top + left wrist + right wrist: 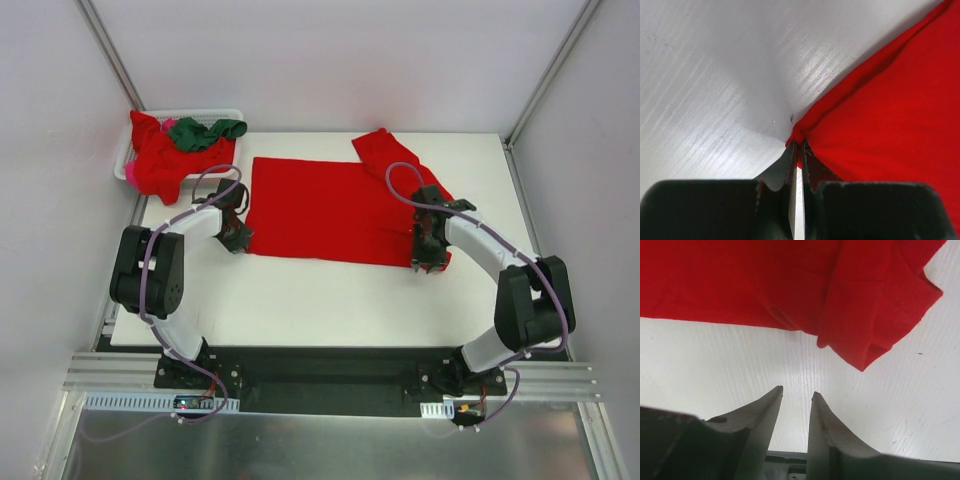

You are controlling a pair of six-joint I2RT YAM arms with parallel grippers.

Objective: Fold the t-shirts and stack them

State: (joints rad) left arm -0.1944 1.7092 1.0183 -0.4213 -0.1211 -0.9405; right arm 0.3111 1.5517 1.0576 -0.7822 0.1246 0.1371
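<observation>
A large red t-shirt (320, 210) lies spread flat on the white table (300, 295), one sleeve reaching toward the far right. At its near left corner my left gripper (238, 238) is shut, pinching the red cloth edge (796, 135) between its fingertips. My right gripper (428, 262) stands at the shirt's near right corner; its jaws are open over bare table, a little short of the folded red edge (860, 347), with nothing between them. More t-shirts, a red one (160, 160) and a dark green one (205, 130), are heaped in the basket.
A white lattice basket (228, 114) stands at the far left corner of the table, with cloth hanging over its near rim. Grey walls enclose the table on three sides. A black rail (330, 385) carrying both arm bases runs along the near edge.
</observation>
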